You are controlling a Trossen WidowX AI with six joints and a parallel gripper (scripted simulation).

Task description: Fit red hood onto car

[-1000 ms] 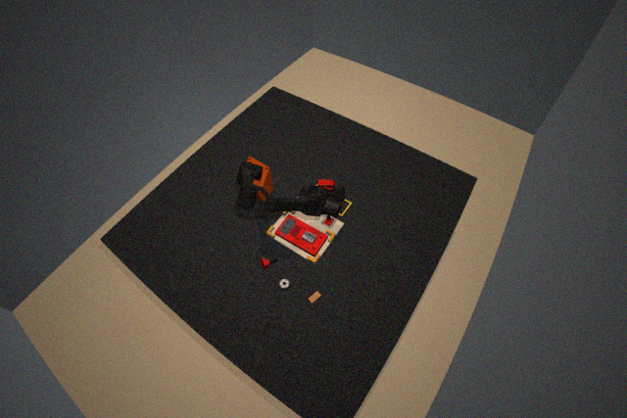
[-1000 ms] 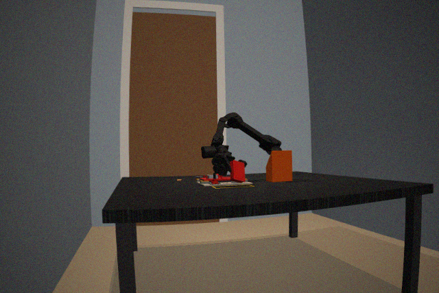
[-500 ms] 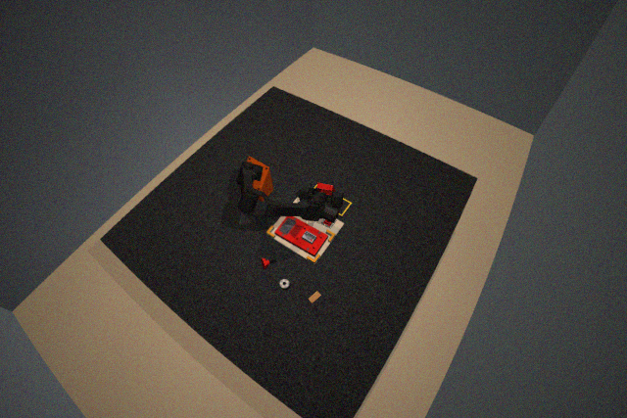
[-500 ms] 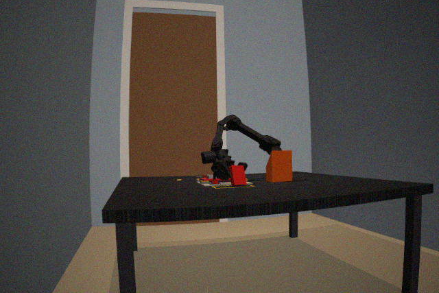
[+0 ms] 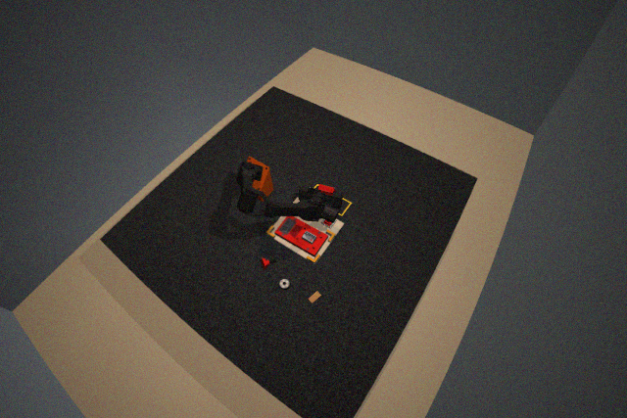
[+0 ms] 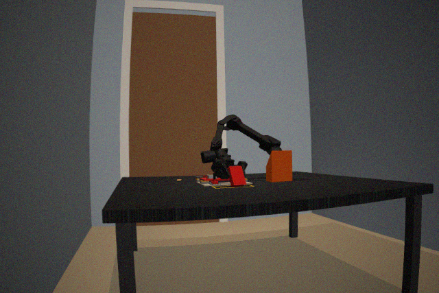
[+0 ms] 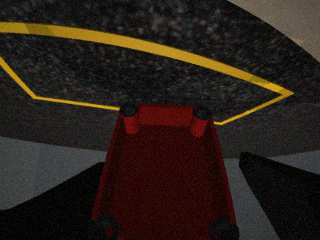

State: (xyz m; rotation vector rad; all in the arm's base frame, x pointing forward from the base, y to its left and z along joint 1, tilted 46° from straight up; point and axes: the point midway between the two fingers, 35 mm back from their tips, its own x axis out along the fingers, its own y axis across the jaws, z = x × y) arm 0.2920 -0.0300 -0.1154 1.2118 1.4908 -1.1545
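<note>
Note the gripper [image 5: 320, 196] [image 6: 232, 168] [image 7: 172, 159] standing open, with daylight on only the right side of the hood [image 5: 325, 188] [image 6: 236, 175] [image 7: 165, 175]. Find the hood steeply tilted at the yellow outline [image 5: 347, 209] [image 6: 232, 187] [image 7: 150, 47], beside the chassis [image 5: 289, 232], off the deck (contact with the table: impossible to tell). Let the hood settle before regripping. Back out straight, avoiding a drag on either side wall. Then regrip squarely, level the roof, and align all four holes before lowering.
</note>
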